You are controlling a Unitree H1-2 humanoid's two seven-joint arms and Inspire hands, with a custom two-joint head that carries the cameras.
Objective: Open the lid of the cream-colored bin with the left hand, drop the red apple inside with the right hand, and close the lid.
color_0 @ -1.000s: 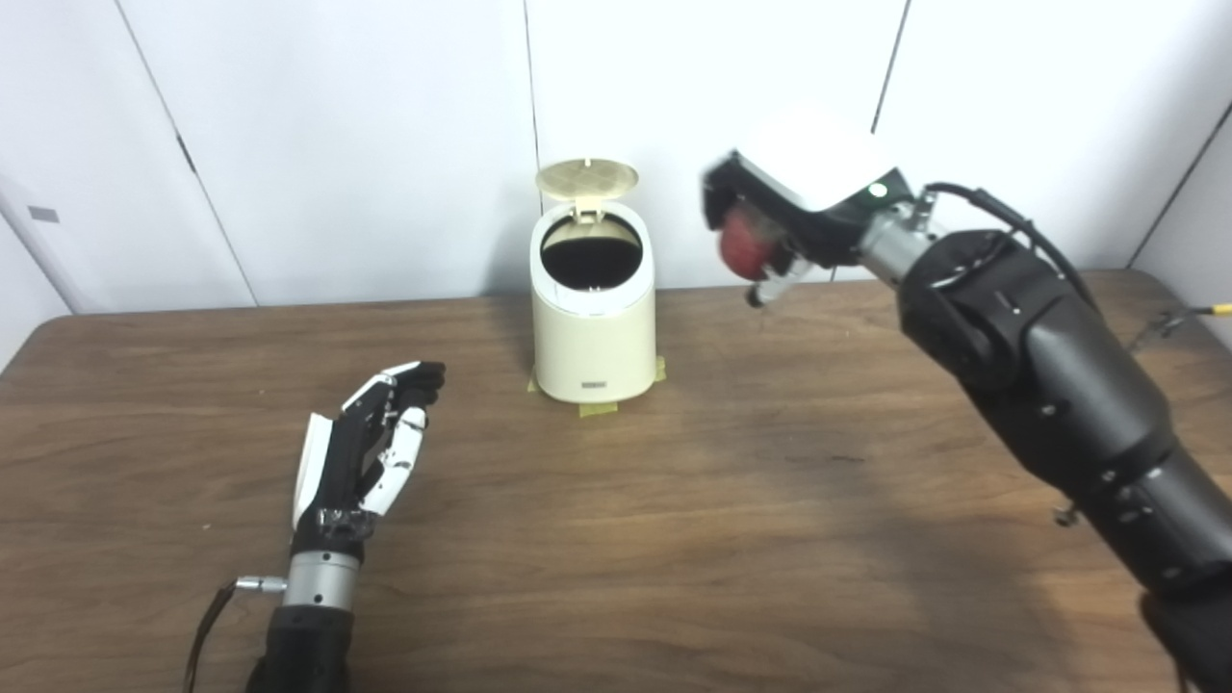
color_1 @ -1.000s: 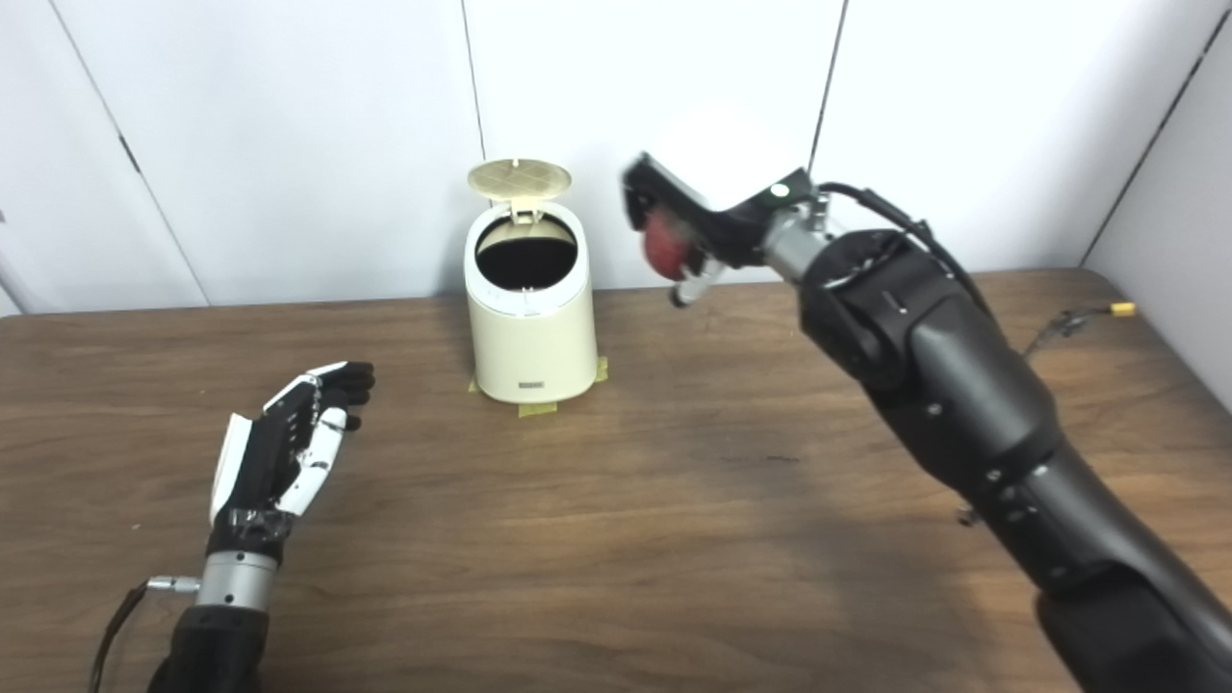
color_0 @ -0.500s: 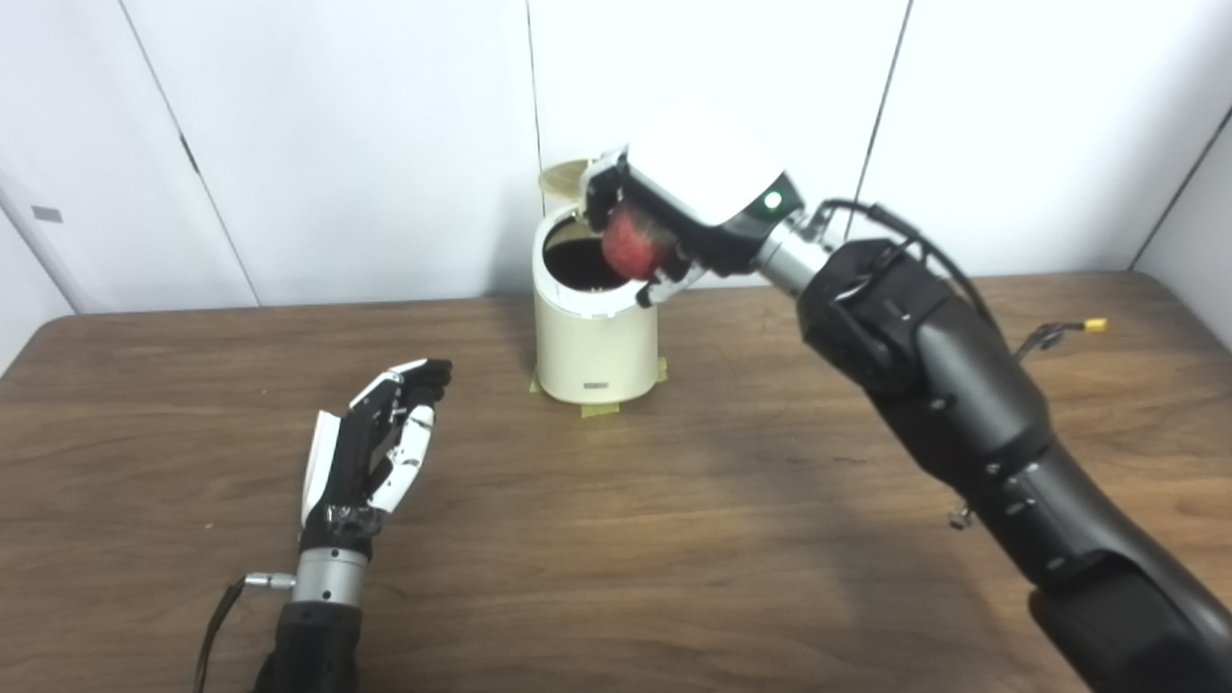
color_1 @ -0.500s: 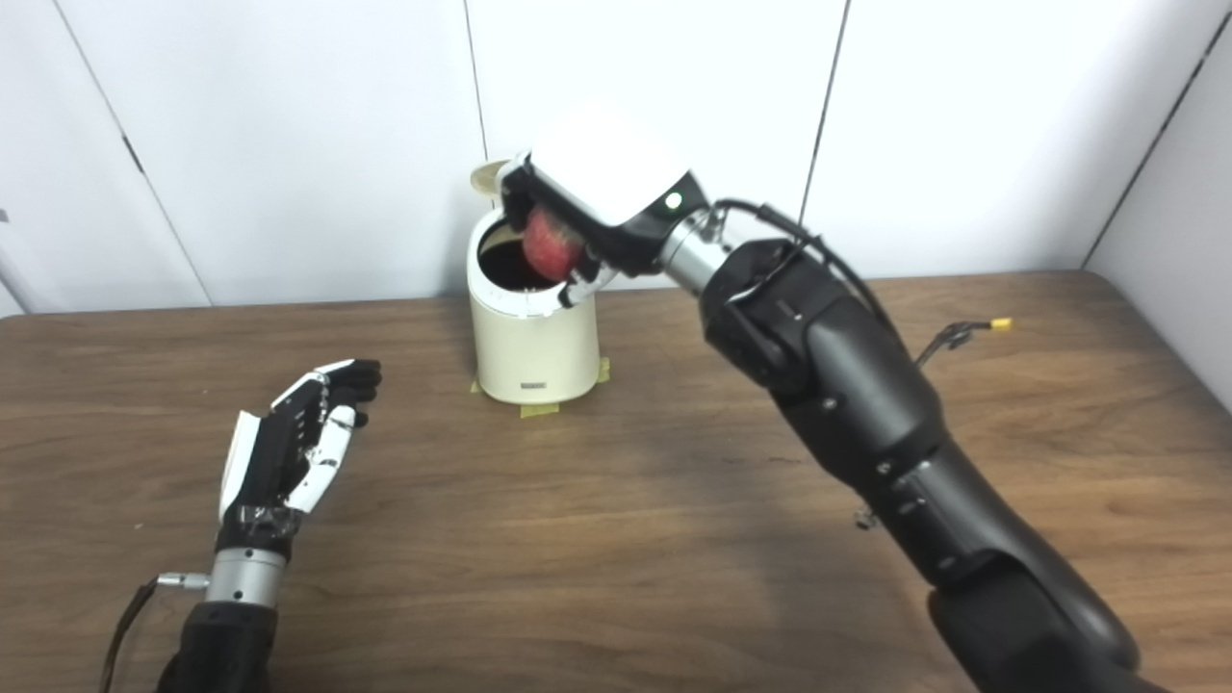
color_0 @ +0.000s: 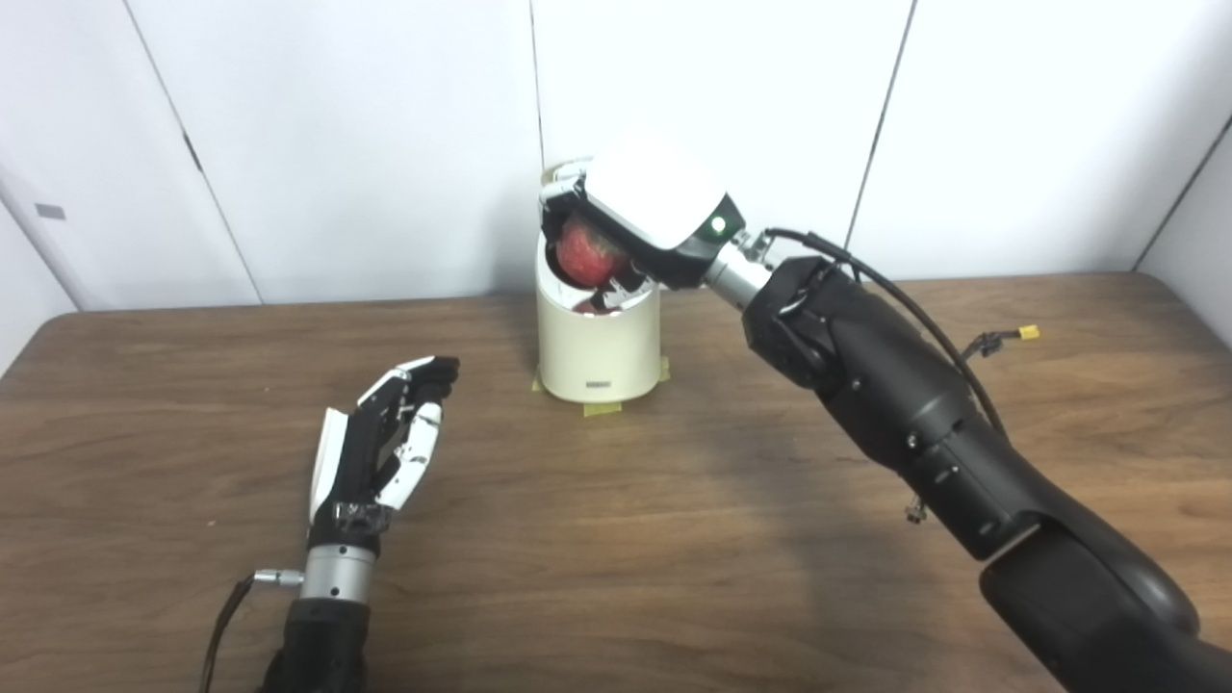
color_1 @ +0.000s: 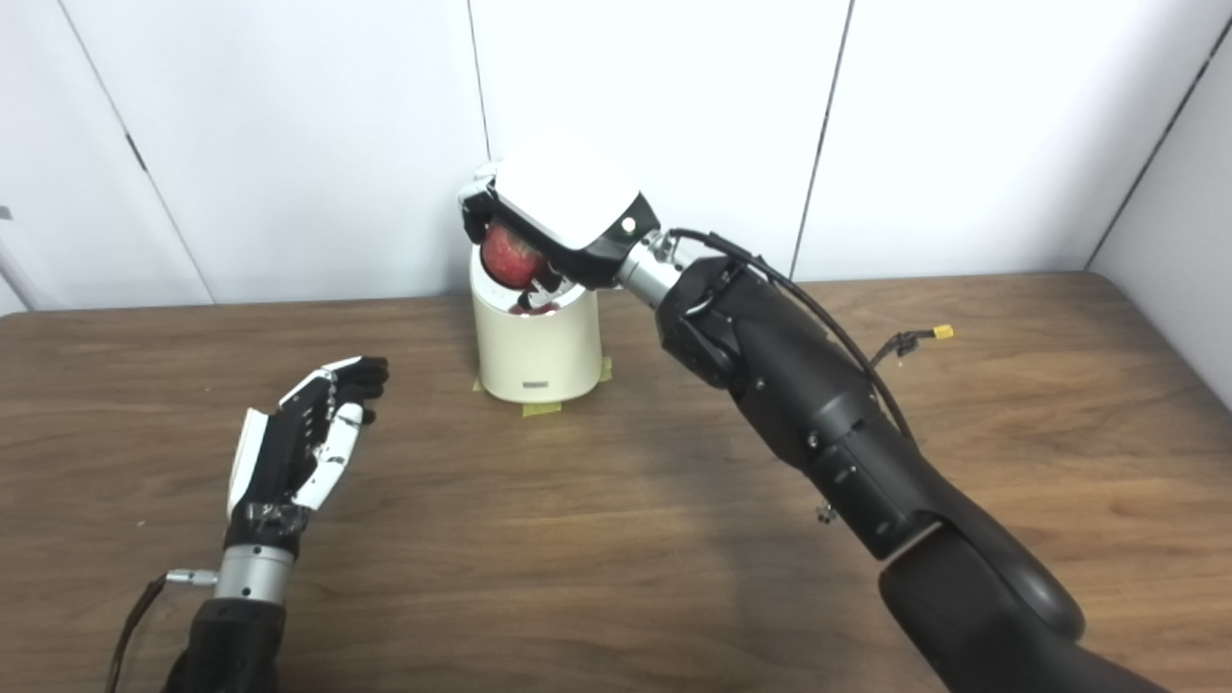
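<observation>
White wall panels close off the back of the frame, and the brown wooden bench (color_0: pixel 674 539) carries the cream-colored bin (color_0: pixel 598 351) at upper centre, taped down at its foot with yellow tape (color_0: pixel 603 407) so it won't slide, I judge. I have the right hand (color_0: pixel 643 219) directly over the bin's mouth, fingers (color_0: pixel 558 197) wrapped around the red apple (color_0: pixel 586 260), which hangs just above the opening, so that letting go would send it straight in. The hand hides the lid, so I cannot tell how it stands. My left hand (color_0: pixel 380 448) waits at lower left, well apart from the bin, fingers partly curled and holding nothing, clear of the drop yet close enough to reach the lid afterwards.
</observation>
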